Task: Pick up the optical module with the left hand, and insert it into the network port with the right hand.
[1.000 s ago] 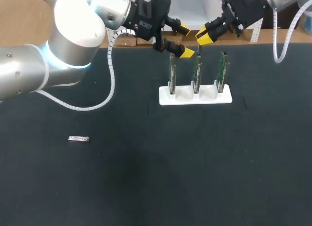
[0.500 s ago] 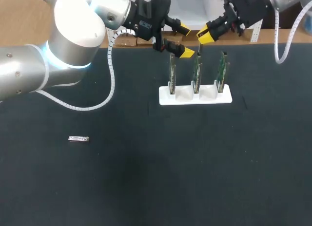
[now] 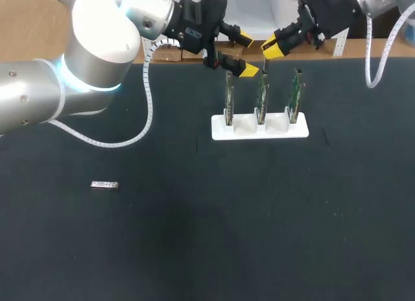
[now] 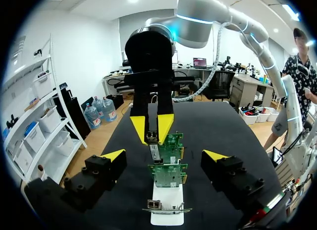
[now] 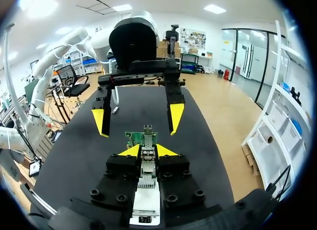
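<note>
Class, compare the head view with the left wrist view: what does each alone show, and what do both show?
Head only: a loose optical module lying on the table, far from the white holder. Left wrist only: the metal port end of the nearest board. Both: three upright circuit boards, the open left gripper, and the right gripper shut on a second module.
</note>
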Motion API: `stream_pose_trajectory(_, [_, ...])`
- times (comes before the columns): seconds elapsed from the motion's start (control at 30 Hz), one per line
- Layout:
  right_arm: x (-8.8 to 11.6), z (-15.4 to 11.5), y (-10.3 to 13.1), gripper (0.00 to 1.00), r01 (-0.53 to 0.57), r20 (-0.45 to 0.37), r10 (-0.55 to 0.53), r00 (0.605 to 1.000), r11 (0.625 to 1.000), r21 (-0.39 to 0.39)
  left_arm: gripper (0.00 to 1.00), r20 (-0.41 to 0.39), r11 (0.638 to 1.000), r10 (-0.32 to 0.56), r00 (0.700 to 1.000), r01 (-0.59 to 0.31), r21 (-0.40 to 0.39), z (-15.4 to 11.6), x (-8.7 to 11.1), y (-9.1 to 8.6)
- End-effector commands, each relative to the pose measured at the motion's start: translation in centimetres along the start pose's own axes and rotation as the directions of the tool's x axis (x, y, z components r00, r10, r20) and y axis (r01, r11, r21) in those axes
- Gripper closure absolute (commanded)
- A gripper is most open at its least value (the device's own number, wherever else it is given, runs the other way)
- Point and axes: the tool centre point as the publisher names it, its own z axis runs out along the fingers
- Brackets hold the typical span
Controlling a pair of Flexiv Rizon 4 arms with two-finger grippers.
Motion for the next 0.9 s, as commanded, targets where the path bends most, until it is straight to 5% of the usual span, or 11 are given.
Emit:
stream_pose_trajectory(0.03, [-0.05,-0.03,0.60,1.00,-0.001,-0.001,0.001,1.000,1.000,0.013,0.00,-0.009,1.000,-0.004,1.000,0.004,0.001,0.01,-0.16,0.10])
stream_pose_trajectory(0.9, [0.08,0.51,0.14,1.00,0.020,-0.015,-0.021,1.000,0.999,-0.025,0.00,-0.009,1.000,-0.004,1.000,0.004,0.001,0.01,-0.16,0.10])
